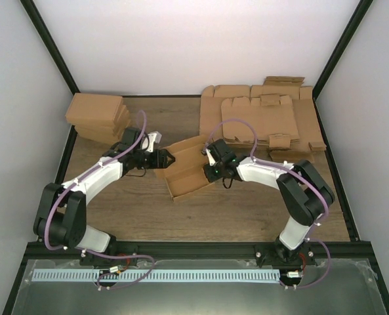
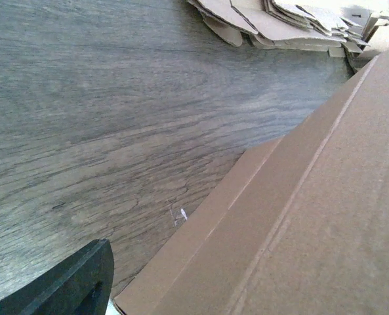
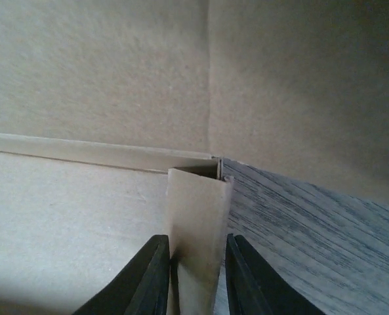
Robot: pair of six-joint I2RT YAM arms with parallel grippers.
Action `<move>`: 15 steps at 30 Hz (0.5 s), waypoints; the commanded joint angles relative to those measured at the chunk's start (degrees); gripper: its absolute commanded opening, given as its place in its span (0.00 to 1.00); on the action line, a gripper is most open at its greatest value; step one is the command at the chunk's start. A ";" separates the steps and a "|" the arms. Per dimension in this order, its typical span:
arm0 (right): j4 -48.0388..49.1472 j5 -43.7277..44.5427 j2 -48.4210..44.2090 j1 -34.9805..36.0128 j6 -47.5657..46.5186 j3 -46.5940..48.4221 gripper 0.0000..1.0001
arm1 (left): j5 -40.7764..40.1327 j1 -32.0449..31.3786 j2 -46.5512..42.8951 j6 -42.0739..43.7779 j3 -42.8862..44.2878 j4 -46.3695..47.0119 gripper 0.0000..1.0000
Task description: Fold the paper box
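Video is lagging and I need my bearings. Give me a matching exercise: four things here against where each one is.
1 paper box
2 flat cardboard sheets
3 stacked boxes
4 right gripper

a far left corner
b far right corner
c centre, partly folded
d pinching a flap of the box

Pairs: 1-c, 2-b, 3-a, 4-d

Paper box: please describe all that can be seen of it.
The paper box is plain light-brown cardboard with creases, half folded: a shallow tray with raised walls and a wide panel on its far side. It lies askew on the table. The right gripper pinches a narrow upright flap at an inner corner. The left gripper is at its left end, jaws open; contact cannot be told.
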 commanded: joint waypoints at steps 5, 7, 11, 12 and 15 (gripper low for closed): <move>-4.62 8.80 4.39 2.35 1.01 3.37 0.26 | 1.19 -0.22 0.56 1.36 0.07 0.45 0.72; -5.11 10.02 4.91 2.35 1.38 3.40 0.18 | 0.68 -0.29 0.56 1.53 0.06 0.24 0.72; -5.93 14.97 5.20 3.68 2.34 3.82 0.01 | 0.21 -0.29 0.10 1.54 0.16 -0.12 0.72; -6.23 16.84 5.36 4.23 2.51 4.00 0.01 | 0.03 -0.23 -0.05 1.54 0.21 -0.15 0.72; -7.11 21.49 6.26 6.11 3.51 4.74 0.01 | -0.17 -0.37 -0.46 1.63 0.35 -0.53 0.72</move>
